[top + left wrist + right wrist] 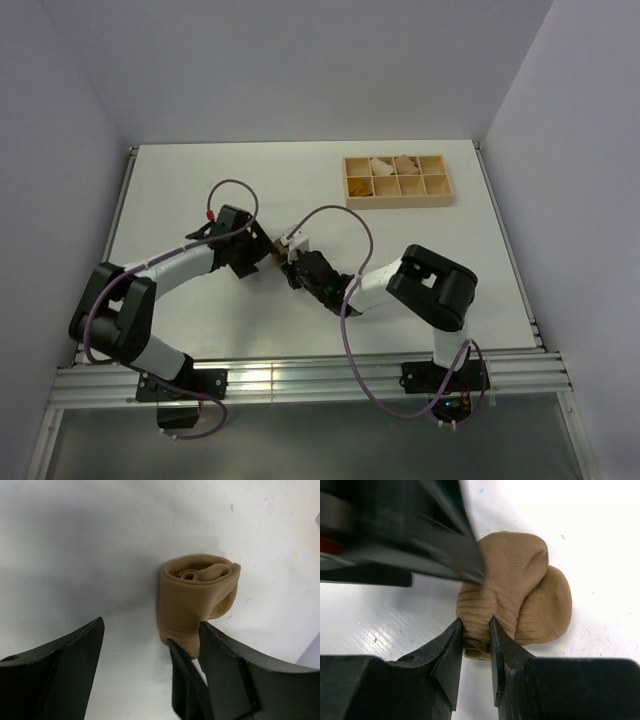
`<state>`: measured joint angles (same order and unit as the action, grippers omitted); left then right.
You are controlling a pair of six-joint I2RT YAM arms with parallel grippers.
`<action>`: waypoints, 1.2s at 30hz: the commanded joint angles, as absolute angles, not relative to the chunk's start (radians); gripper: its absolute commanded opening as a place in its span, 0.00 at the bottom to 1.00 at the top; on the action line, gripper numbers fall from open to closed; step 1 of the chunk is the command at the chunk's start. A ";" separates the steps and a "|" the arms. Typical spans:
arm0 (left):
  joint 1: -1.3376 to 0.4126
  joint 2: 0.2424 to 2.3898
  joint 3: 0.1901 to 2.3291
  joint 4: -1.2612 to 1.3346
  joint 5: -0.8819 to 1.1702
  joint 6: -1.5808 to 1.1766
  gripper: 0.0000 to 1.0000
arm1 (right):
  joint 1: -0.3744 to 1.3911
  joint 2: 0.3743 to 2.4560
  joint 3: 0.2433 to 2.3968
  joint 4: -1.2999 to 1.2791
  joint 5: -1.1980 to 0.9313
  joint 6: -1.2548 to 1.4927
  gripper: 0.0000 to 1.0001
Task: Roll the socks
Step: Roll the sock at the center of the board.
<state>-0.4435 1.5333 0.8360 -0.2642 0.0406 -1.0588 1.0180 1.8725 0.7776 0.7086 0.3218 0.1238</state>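
Note:
A tan-brown sock [192, 592], wound into a roll, lies on the white table. Its ribbed cuff end [480, 612] is pinched between the fingers of my right gripper [476, 622], which is shut on it. The rounded toe [545, 605] bulges out to the right. My left gripper [152, 622] stands open around the roll, its right finger [235, 670] against the cuff and its left finger [65, 670] well clear. In the top view both grippers [268, 252] [290, 262] meet at mid-table and hide most of the sock.
A wooden compartment tray [397, 204] stands at the back right. It holds pale rolled bundles [380, 165] and a mustard-orange bundle [362, 187]. Aluminium rails run along the near edge, and grey walls enclose the table.

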 commanded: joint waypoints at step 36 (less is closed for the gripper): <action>-0.371 1.459 0.393 0.531 0.195 -1.212 0.77 | 0.594 2.106 0.857 0.706 -0.667 0.839 0.00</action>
<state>-0.3740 1.4414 0.3985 0.4450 0.1776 -1.2022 0.6022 2.0525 0.8772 0.7788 -0.6304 0.7795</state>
